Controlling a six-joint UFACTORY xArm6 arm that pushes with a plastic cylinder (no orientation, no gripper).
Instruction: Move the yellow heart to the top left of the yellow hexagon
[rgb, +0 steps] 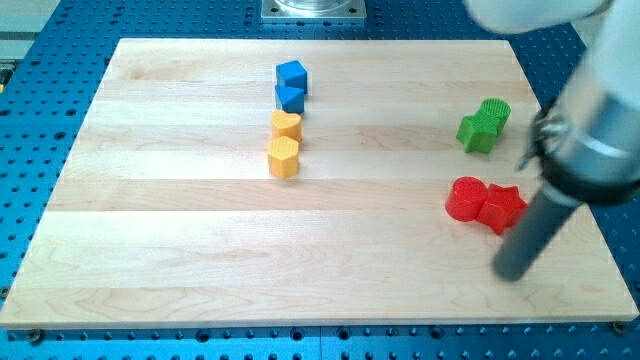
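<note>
The yellow heart (287, 125) lies just above the yellow hexagon (284, 158), near the middle of the board (200, 250); the two nearly touch. My tip (511, 272) rests on the board at the lower right, far to the right of both yellow blocks. It is just below and right of the red star (503, 208).
A blue cube (292, 75) and a blue triangle-like block (290, 98) stand directly above the yellow heart in one column. A red cylinder (465, 198) touches the red star. A green star (477, 131) and a green cylinder (495, 111) sit at the upper right.
</note>
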